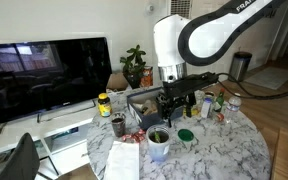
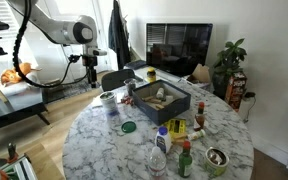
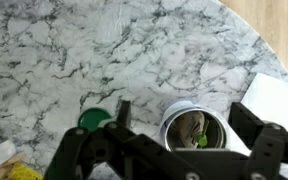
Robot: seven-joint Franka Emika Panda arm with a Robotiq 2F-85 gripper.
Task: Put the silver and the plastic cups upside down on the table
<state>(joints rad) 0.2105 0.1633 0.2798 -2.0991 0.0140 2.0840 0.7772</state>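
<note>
Gripper (image 3: 169,150) hangs wide open and empty above the plastic cup (image 3: 194,125), which stands upright on the table (image 3: 64,50), green lid (image 3: 94,118) at its 9 o'clock. An off-centre descent could topple it, and flipping it may spill its contents.
</note>
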